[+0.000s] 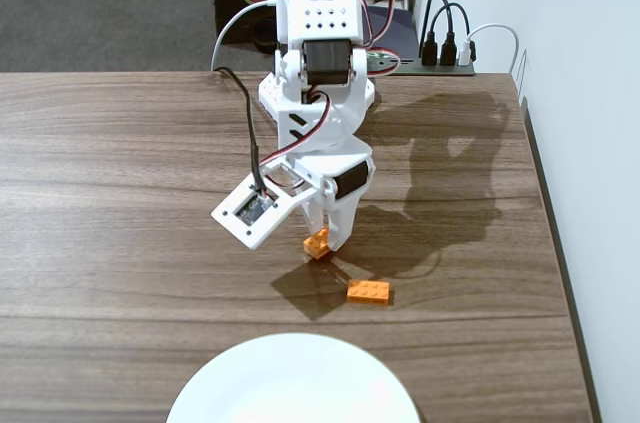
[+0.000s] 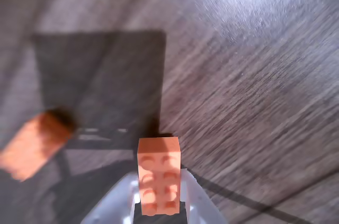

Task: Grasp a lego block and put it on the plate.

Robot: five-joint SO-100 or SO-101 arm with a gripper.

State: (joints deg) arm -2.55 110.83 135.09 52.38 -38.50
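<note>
My white gripper (image 1: 325, 241) is shut on an orange lego block (image 1: 318, 242) and holds it just above the wooden table. In the wrist view the block (image 2: 158, 175) stands between the white fingers (image 2: 197, 197), studs facing the camera. A second orange lego block (image 1: 369, 291) lies flat on the table a little right of and nearer than the gripper; in the wrist view it is a blurred orange shape (image 2: 33, 144) at the left. The large white plate (image 1: 294, 386) sits at the table's near edge, below the gripper in the fixed view.
The arm's base (image 1: 318, 93) stands at the table's far edge, with a power strip (image 1: 440, 65) and cables behind it. The table's right edge (image 1: 555, 243) runs next to a white wall. The gripper casts a dark shadow (image 1: 310, 288) on the wood.
</note>
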